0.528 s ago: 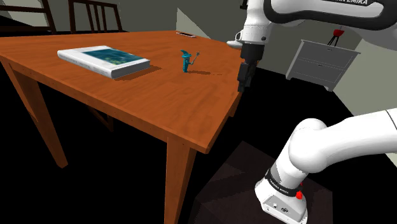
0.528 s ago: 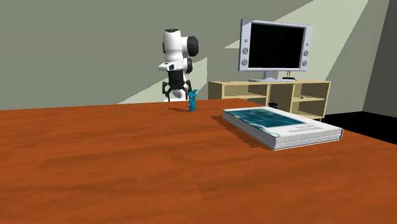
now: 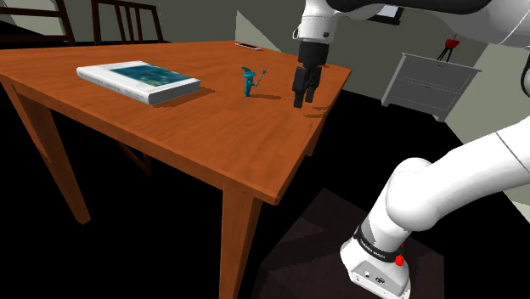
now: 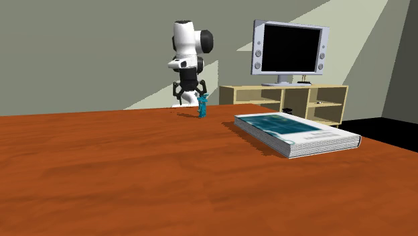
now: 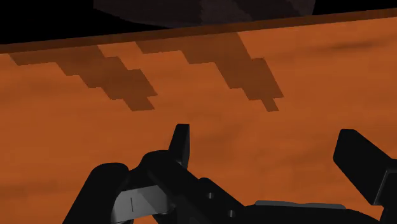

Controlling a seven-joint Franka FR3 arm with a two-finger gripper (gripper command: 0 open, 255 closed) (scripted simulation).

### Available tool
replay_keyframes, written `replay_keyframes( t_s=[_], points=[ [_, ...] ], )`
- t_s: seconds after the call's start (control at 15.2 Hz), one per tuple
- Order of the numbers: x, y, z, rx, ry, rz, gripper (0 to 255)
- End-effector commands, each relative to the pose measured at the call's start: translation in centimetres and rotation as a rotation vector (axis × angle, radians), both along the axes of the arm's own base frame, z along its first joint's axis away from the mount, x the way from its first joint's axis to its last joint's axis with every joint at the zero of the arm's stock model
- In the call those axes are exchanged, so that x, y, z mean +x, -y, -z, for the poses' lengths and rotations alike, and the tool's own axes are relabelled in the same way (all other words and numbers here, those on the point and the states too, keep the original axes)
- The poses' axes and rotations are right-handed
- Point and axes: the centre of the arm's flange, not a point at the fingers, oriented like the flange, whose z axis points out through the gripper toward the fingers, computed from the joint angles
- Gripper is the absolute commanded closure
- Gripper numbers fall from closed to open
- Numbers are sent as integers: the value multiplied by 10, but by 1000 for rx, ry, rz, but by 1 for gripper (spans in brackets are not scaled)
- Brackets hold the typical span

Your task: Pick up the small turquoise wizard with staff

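Observation:
The small turquoise wizard (image 3: 247,81) stands upright with its staff raised on the wooden table (image 3: 212,127). It appears again in the second exterior view as the wizard (image 4: 201,107), far across the tabletop. My black gripper (image 3: 302,99) hangs just above the table near its edge, to the shoulder view's right of the wizard and apart from it. From across the table, the gripper (image 4: 187,100) sits just behind the figure with its fingers spread. In the wrist view the gripper (image 5: 267,153) is open over bare wood, both fingertips (image 5: 181,143) wide apart and nothing between them.
A flat book (image 3: 138,81) with a blue-green cover lies on the table at the shoulder view's left of the wizard. Chairs (image 3: 127,21) stand behind the table. A grey dresser (image 3: 429,85) is past the table edge. A TV (image 4: 291,48) on a shelf unit stands behind.
The gripper has moved from beyond the table's edge to over the tabletop, toward the shoulder view's left and closer to the wizard. The wizard and book have not moved.

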Motion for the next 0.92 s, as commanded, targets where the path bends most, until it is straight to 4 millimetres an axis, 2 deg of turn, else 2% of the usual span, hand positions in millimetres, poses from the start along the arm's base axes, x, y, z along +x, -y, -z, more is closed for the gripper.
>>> replay_keyframes(
  t_s=[0.0,0.79,0.86],
  points=[
    [24,-6,-11,7,11,-3,0],
    [158,-42,-68,42,60,-18,0],
    [158,-42,-63,42,60,-18,0]
  ],
)
